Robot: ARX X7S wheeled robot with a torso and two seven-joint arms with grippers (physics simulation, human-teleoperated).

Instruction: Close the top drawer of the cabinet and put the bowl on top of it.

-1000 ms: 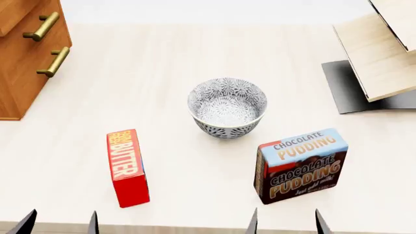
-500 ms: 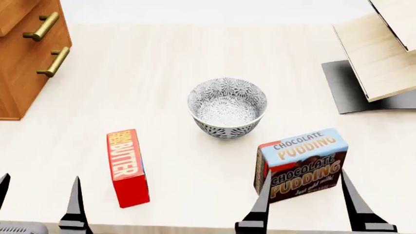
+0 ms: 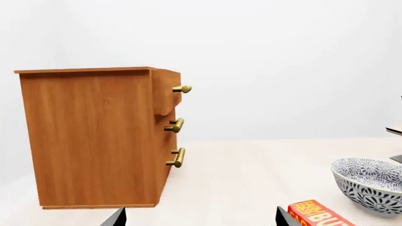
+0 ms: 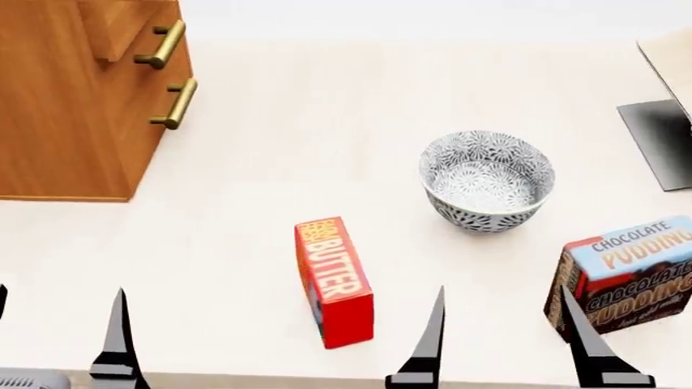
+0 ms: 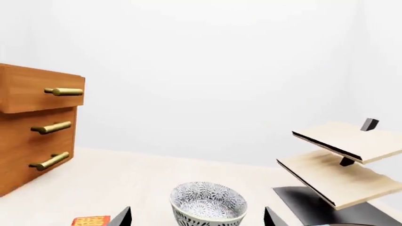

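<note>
Both grippers hang wide open and empty, so the left gripper should push the protruding orange-brown wooden top drawer squarely (handle centred) before lifting the grey-patterned white bowl mid-table.

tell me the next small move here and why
Probably swing the left gripper toward the top drawer and line up on its front to push. That drawer sticks out past the two lower fronts of the cabinet, so it is open, and both grippers are open, empty and short of everything. The bowl can wait on the table.
</note>
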